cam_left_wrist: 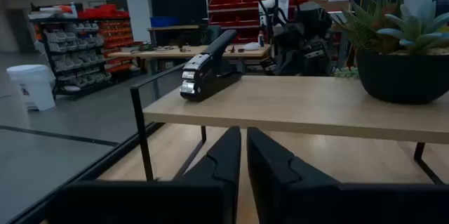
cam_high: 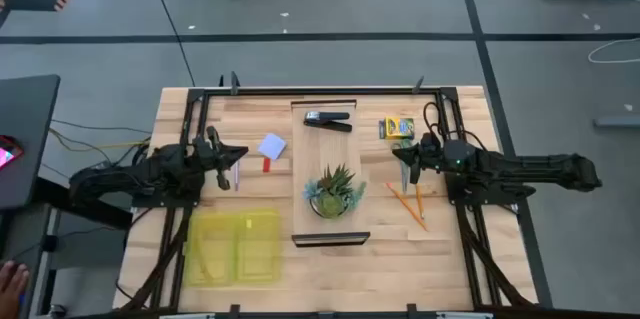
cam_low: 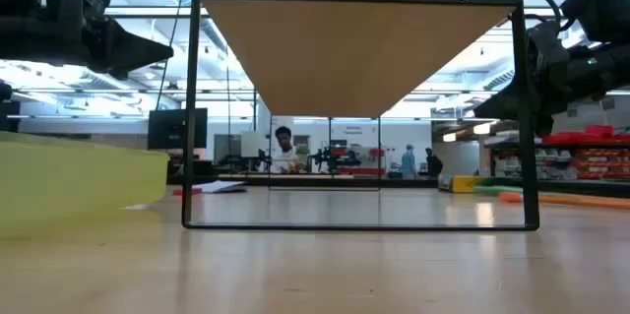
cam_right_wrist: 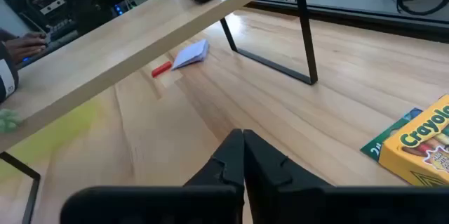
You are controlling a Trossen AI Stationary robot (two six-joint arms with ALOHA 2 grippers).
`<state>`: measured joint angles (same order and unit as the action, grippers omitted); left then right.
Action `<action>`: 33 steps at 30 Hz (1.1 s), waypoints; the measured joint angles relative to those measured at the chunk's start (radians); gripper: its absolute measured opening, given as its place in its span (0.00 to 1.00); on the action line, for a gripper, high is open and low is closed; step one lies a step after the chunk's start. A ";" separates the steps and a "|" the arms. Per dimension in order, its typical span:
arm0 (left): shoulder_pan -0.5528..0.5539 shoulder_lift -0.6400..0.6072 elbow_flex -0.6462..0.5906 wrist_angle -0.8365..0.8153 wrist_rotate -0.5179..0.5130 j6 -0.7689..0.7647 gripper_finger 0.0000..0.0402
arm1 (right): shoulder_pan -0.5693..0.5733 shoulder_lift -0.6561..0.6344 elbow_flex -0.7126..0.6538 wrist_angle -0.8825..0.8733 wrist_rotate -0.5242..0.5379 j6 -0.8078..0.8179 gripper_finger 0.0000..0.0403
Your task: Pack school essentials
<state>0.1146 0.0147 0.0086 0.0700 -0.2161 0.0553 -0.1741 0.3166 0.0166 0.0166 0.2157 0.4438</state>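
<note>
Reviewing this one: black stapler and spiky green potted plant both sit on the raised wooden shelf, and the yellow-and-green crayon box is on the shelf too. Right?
Not quite. The black stapler and spiky green potted plant do sit on the raised wooden shelf, but the yellow-and-green crayon box lies on the tabletop beside the shelf, on the right arm's side. The high view shows it.

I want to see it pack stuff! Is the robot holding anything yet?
No. The left hand and the right hand are both shut on nothing, hanging above the table.
</note>
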 joint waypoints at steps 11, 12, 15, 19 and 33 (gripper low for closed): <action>0.000 0.000 0.000 0.000 0.000 0.000 0.08 | 0.000 0.000 0.000 0.000 0.000 0.000 0.02; 0.000 0.000 0.000 0.000 0.000 0.000 0.08 | 0.000 0.000 0.000 0.000 0.000 0.000 0.02; 0.000 0.000 0.000 0.000 0.000 0.000 0.09 | 0.000 0.000 0.000 0.000 0.000 0.000 0.02; 0.000 0.000 0.000 0.000 0.000 0.000 0.08 | 0.000 0.000 0.000 0.000 0.000 0.000 0.02; 0.000 0.000 0.000 0.000 0.000 0.000 0.09 | 0.000 0.000 0.000 0.000 0.000 0.000 0.02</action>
<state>0.1146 0.0146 0.0086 0.0700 -0.2161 0.0555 -0.1741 0.3168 0.0166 0.0163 0.2161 0.4438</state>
